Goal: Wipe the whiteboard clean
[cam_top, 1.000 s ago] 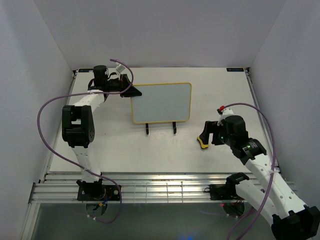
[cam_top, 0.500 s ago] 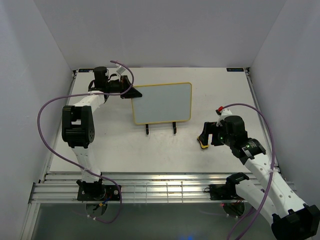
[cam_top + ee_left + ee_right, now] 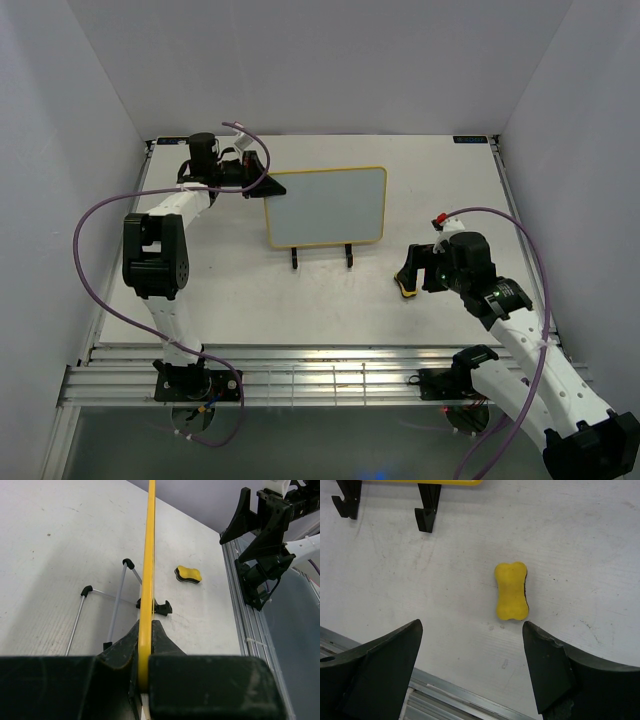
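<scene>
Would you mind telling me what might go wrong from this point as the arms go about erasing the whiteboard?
1. The eraser lies off centre under the open right gripper, nearer one finger. A straight descent could land on it or knock it away.
2. The left gripper pinches the whiteboard only at its thin edge. Wiping pressure might twist the board in that grip or shift it on the wire stand.

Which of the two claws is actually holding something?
The left gripper: its jaws are shut on the yellow edge of the whiteboard. The right gripper stands open near the yellow eraser, gripping nothing.
</scene>
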`<action>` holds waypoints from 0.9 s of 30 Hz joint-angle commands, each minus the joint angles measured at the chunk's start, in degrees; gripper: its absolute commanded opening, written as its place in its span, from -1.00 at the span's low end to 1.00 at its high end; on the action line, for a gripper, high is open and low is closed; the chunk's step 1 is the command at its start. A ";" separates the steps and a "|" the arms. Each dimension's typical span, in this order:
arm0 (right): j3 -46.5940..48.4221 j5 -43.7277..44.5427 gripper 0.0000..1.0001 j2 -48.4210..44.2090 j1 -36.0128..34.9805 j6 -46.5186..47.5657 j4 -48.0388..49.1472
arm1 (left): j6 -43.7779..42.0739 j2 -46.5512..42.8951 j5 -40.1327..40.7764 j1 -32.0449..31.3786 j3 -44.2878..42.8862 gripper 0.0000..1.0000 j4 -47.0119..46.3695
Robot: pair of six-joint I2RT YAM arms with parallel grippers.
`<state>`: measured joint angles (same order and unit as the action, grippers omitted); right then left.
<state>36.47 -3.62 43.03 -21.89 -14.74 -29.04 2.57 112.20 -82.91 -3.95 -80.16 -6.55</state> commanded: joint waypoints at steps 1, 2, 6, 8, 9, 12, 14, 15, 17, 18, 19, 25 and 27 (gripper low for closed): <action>-0.78 -0.60 0.73 -0.75 -0.26 0.51 0.82 | -1.42 -4.45 -20.01 -0.36 0.53 -1.00 -1.27; -0.78 -0.60 0.73 -0.66 -0.26 0.50 0.82 | -1.43 -4.45 -20.27 -0.10 0.79 -1.00 -1.36; -0.96 -0.51 0.73 -1.10 -0.26 0.68 0.82 | -1.16 -5.32 -20.72 -0.01 0.18 -1.00 -1.28; -0.96 -0.43 0.73 -1.01 -0.17 0.68 0.82 | -1.25 -6.81 -19.84 -0.01 0.09 -1.00 -1.28; -0.96 -0.43 0.73 -0.67 -0.26 0.77 0.91 | -0.99 -8.21 -19.13 -0.01 -0.08 -1.00 -1.36; -0.96 -0.51 0.73 -0.31 -0.26 0.77 0.91 | -0.81 -9.72 -18.33 -0.10 -0.52 -1.00 -1.28; -1.05 -0.51 0.73 -0.49 -0.26 0.77 0.91 | -0.72 -10.69 -18.42 -0.18 -0.61 -1.00 -1.28; -1.05 -0.51 0.73 -0.57 -0.26 0.77 0.91 | -0.81 -11.04 -18.42 -0.27 -0.35 -1.00 -1.36; -1.05 -0.43 0.73 -0.84 -0.26 0.77 1.00 | -0.99 -11.04 -19.38 -0.36 -0.08 -1.00 -1.36; -1.05 -0.43 0.73 -0.92 -0.26 0.77 0.91 | -0.90 -10.87 -19.91 -0.45 -0.08 -1.00 -1.36; -1.14 -0.43 0.73 -0.93 -0.17 0.85 0.91 | -0.64 -10.60 -20.27 -0.62 0.09 -1.00 -1.36; -1.14 -0.51 0.73 -0.92 -0.26 0.86 0.82 | 0.33 -8.93 -20.71 -0.98 1.41 -1.00 -2.15; -1.22 -0.43 0.73 -1.10 -0.26 0.86 0.91 | 0.95 -8.05 -20.88 -0.89 0.97 -1.00 -2.24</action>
<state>35.70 -3.62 42.76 -21.89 -14.55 -29.06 2.83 104.77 -82.87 -4.69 -78.37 -6.55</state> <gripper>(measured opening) 0.864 0.147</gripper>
